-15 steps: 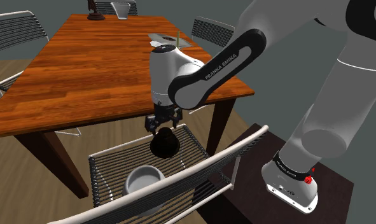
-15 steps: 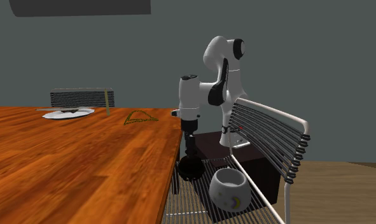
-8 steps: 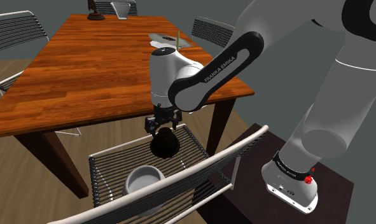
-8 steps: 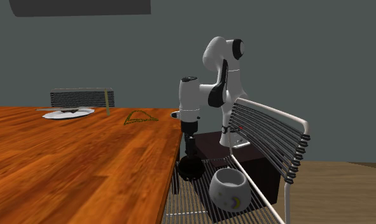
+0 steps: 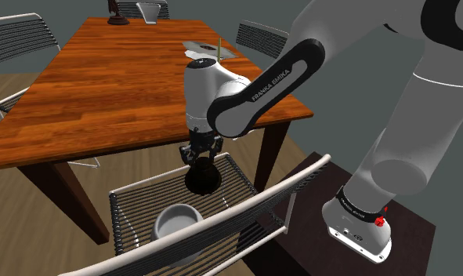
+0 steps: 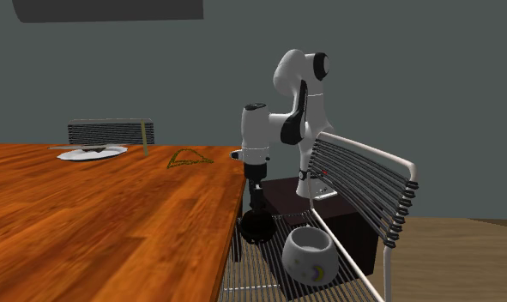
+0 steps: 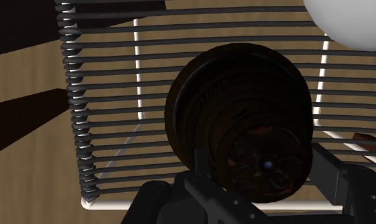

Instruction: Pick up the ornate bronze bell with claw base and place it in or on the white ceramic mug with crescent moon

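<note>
Bronze bell (image 5: 203, 179) stands upright on the wire seat of a chair (image 5: 135, 208) drawn up just beside the table (image 5: 104, 86), with the white mug (image 5: 177, 221) near it on the same seat. The pincer (image 5: 202, 157) hangs straight down over the bell's crown. In the wrist view its fingers stand apart, one on each side of the crown – set to close on the narrow top, I judge, not the wide skirt. Whether they touch it, I cannot tell.
</note>
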`<action>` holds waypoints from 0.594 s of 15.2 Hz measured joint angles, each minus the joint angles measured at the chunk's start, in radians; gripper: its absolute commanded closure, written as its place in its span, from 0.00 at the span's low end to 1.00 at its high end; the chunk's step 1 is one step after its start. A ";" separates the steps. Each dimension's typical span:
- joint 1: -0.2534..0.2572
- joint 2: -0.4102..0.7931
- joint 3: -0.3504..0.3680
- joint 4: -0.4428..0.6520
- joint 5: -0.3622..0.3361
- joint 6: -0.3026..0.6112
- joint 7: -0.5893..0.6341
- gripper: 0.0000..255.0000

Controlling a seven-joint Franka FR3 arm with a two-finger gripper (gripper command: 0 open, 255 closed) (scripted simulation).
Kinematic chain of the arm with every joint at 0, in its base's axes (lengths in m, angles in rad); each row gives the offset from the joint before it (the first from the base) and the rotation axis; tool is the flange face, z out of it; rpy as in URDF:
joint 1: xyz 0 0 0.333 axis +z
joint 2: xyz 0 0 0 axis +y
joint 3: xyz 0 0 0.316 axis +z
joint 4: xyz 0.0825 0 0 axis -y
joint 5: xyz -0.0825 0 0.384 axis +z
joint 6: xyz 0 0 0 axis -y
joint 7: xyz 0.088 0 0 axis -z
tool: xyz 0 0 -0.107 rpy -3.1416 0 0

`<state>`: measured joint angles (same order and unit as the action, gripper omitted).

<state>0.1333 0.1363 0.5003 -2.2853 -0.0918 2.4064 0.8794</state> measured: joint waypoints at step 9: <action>-0.006 -0.052 0.008 0.016 0.040 -0.062 -0.027 1.00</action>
<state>0.1272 0.0841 0.5083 -2.2694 -0.0522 2.3448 0.8522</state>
